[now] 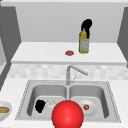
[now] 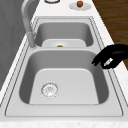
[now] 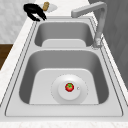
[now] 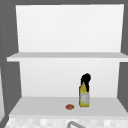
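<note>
While my right hand (image 1: 86,25) curls its fingers round the yellow plastic bottle's (image 1: 84,43) cap on the white shelf (image 1: 40,53), letting go seems due; left hand (image 1: 40,105) idles, fingers curled, above the steel sink's front rim.

Yellow bottle (image 1: 84,42), black robot hand (image 1: 86,24) atop; red ball (image 1: 67,114); grey sink (image 1: 25,100).

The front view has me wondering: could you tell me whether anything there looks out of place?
Yes: a large red ball sits at the sink's front edge, hiding part of both basins. The yellow bottle on the shelf stands upright, with the right robot hand at its top.
</note>
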You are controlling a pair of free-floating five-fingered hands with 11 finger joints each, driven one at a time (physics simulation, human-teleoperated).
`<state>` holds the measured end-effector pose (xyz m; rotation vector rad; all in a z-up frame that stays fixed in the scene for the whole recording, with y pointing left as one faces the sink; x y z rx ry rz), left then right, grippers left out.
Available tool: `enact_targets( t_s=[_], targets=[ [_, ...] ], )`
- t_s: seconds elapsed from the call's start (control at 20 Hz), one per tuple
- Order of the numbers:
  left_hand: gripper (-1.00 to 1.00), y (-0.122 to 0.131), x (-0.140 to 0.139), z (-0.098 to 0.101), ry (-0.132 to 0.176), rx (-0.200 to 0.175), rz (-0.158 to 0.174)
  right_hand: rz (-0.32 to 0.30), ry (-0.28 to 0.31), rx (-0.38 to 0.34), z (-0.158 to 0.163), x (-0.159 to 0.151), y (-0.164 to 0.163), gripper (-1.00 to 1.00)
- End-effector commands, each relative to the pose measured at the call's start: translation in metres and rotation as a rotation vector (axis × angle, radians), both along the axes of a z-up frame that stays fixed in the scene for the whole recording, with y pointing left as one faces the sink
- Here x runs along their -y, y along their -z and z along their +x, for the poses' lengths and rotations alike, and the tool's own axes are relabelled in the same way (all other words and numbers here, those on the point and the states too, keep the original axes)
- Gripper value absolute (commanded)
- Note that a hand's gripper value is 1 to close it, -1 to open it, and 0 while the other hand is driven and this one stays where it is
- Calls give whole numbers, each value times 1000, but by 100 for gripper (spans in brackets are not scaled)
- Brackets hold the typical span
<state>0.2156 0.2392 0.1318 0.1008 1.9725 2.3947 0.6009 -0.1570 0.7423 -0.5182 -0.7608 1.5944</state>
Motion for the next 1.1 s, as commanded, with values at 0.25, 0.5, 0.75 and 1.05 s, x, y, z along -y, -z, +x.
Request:
enact_targets(
  t_s=[0.25,0.5,0.75,1.05],
  targets=[
    [0,0,0,0,0,0,0,-22,12,26,-1,-1,-4,-100],
    [0,0,0,0,0,0,0,-35,6,41,4,3,-20,-100],
    [0,0,0,0,0,0,0,-39,-4,33,4,13,-38,-100],
    [0,0,0,0,0,0,0,-32,-12,30,4,32,-52,-100]
  ],
)
